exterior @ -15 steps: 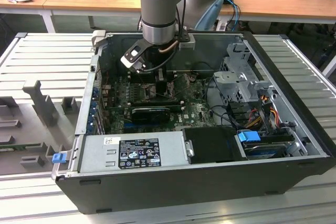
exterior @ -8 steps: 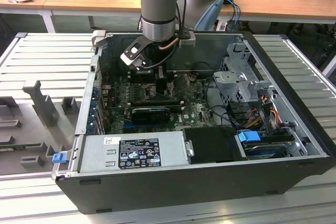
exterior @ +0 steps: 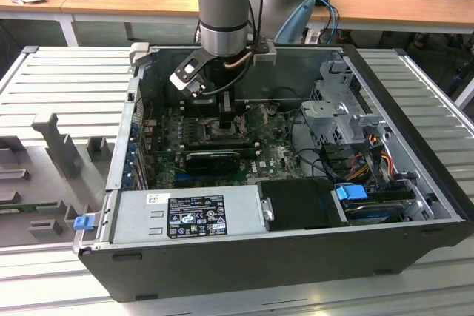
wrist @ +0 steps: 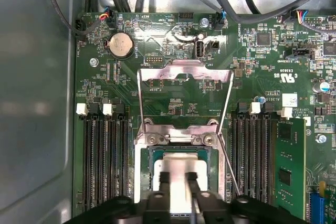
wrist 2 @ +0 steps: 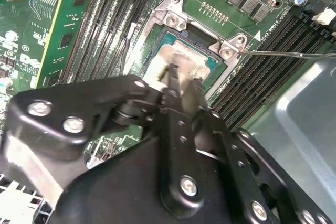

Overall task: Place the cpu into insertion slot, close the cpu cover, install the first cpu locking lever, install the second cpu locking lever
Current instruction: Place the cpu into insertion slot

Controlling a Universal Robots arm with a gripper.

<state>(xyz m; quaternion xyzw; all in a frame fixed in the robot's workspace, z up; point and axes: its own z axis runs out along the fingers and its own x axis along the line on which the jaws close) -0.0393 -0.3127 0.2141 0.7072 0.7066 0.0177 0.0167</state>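
The black linkage of the gripper [wrist 2: 181, 75] loomed closest in both wrist views, its fingers [wrist: 164, 182] slightly apart with a narrow gap, clamped on nothing, their tips just over the cpu [wrist: 178, 171]. The cpu lay flat inside the insertion slot [wrist 2: 197, 34] on the green motherboard [wrist: 105, 77]. The cpu cover [wrist: 181, 67] stood hinged open beyond the slot, and a thin locking lever [wrist: 230, 163] slanted beside it. In the exterior view the arm [exterior: 222, 5] reached down into the open computer case [exterior: 259, 257].
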